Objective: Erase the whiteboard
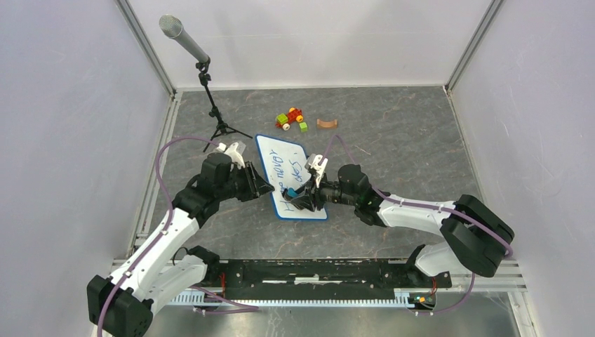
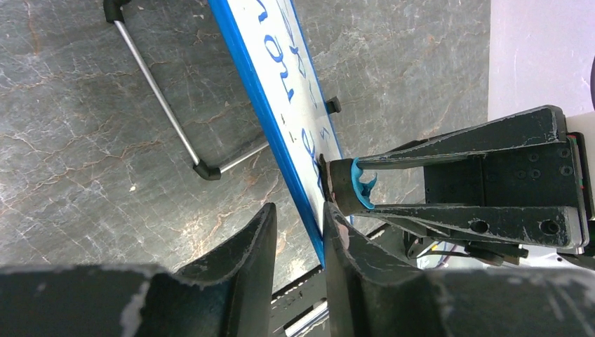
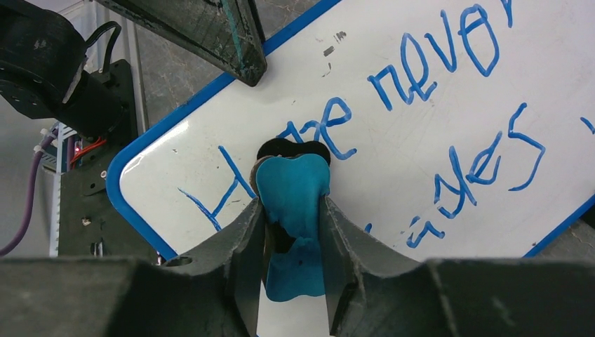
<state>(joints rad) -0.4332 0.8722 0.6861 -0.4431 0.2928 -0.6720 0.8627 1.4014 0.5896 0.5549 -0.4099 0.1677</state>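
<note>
The whiteboard (image 1: 277,151) stands tilted mid-table with blue handwriting on it; it also shows in the left wrist view (image 2: 295,91) and the right wrist view (image 3: 421,140). My left gripper (image 1: 269,188) is at its left blue rim near the near corner, its jaws partly open. My right gripper (image 1: 291,196) is shut on a blue eraser (image 3: 293,189) with a dark pad, pressed on the board at the first word, "H.." (image 3: 231,186). The eraser also shows in the left wrist view (image 2: 361,186). Most of the writing is intact.
A microphone (image 1: 184,38) on a tripod stands at the back left. A toy car (image 1: 289,117) and a brown curved piece (image 1: 326,123) lie behind the board. A grey rod with black ends (image 2: 158,98) is part of the board's stand. The arms' black rail (image 1: 316,270) runs along the near edge.
</note>
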